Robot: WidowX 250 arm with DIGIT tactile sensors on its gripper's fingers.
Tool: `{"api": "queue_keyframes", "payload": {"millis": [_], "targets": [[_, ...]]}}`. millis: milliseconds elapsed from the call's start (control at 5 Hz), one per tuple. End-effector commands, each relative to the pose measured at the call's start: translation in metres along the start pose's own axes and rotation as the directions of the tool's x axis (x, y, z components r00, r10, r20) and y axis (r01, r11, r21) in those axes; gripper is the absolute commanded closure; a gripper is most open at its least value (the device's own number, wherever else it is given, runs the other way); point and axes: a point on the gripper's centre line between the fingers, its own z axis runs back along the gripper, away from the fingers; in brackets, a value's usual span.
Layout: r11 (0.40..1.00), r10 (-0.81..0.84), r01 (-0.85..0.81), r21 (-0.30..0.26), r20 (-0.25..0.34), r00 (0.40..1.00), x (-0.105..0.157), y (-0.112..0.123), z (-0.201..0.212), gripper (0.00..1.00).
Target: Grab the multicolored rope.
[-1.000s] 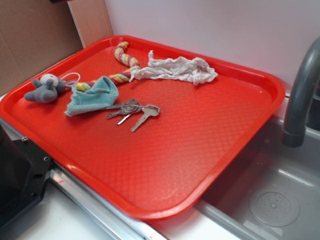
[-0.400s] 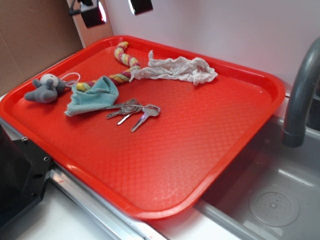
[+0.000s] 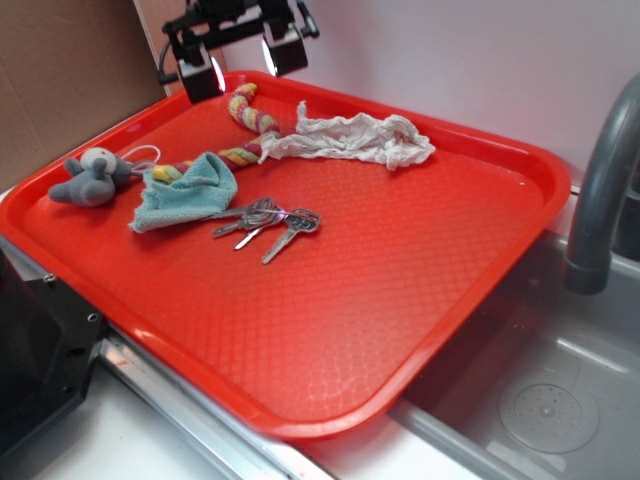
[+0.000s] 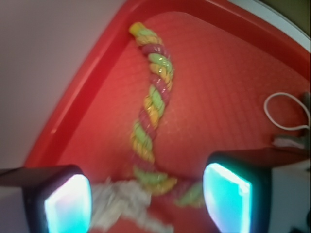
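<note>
Gripper (image 3: 244, 62): jaws spread wide, nothing between them, hanging above the tray's far corner over the upper stretch of the rope; in the wrist view the two pads (image 4: 69, 204) glow pale at the bottom edge
Multicolored rope (image 3: 243, 112): lies bent on the tray near the far rim, one end at the corner, the other running under the teal cloth
White rag (image 3: 355, 137): crumpled, touching the rope at its bend
Teal cloth (image 3: 188, 190): bunched over the rope's lower end
Keys (image 3: 270, 222): just beside the cloth
Plush mouse (image 3: 92, 177): near the left rim
Red tray (image 3: 420, 290): holds everything, beside a sink (image 3: 560, 390)
</note>
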Motion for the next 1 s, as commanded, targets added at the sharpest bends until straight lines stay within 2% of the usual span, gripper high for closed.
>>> {"api": "queue_keyframes", "payload": {"millis": [0,200,400,800], "targets": [[0.999,-0.036,0.036,-0.012,-0.018,0.999,0.007,-0.005,-0.031,0.00],[0.999,-0.050,0.049,-0.018,-0.036,0.998,0.004,-0.005,-0.039,0.00],[0.998,-0.017,0.015,-0.060,-0.032,0.999,0.001,-0.003,-0.039,1.00],[0.999,0.007,-0.008,-0.033,-0.028,1.000,0.003,-0.003,-0.045,1.00]]}}
